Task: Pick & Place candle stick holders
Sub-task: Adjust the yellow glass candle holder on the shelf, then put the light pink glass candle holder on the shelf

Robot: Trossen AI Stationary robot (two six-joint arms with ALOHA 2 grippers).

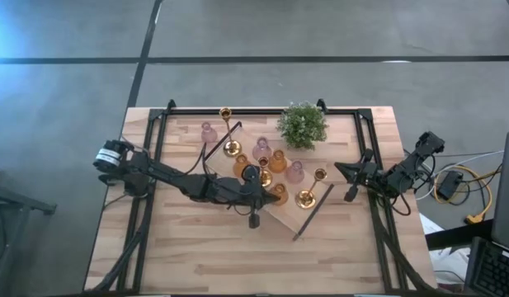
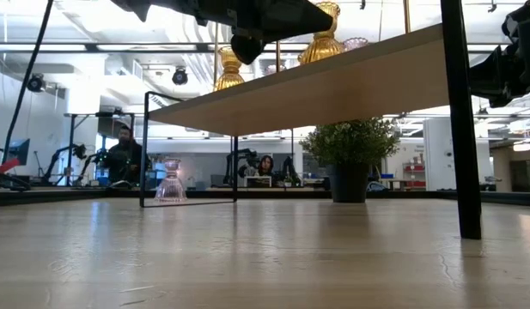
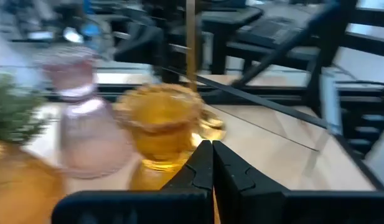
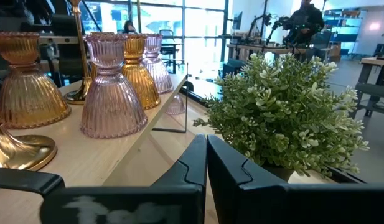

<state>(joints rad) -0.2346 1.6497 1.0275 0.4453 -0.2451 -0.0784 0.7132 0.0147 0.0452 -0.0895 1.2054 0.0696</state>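
- The left claw [image 1: 252, 221] is pressed together on nothing, out over the near end of the wooden tray [image 1: 280, 216]; its arm hides part of the cluster there.
- In the left wrist view an amber holder [image 3: 159, 127] and a pink holder [image 3: 86, 130] are blurred just past the claw tips, so whether anything touches cannot be told.
- The candle stick holders [image 1: 270, 165] crowd the tray at the worktop [image 1: 196, 256] centre: pink and amber glass, plus gold brass ones [image 1: 306, 196].
- One pink holder [image 1: 208, 132] stands apart on the worktop at about 10 o'clock from the tray.
- The potted plant [image 1: 303, 125] sits at 1 o'clock from the cluster.
- The right claw [image 1: 346, 183], fingers together and empty, waits at 3 o'clock, near the tray.
- In the low view the tray's underside hides most holders.
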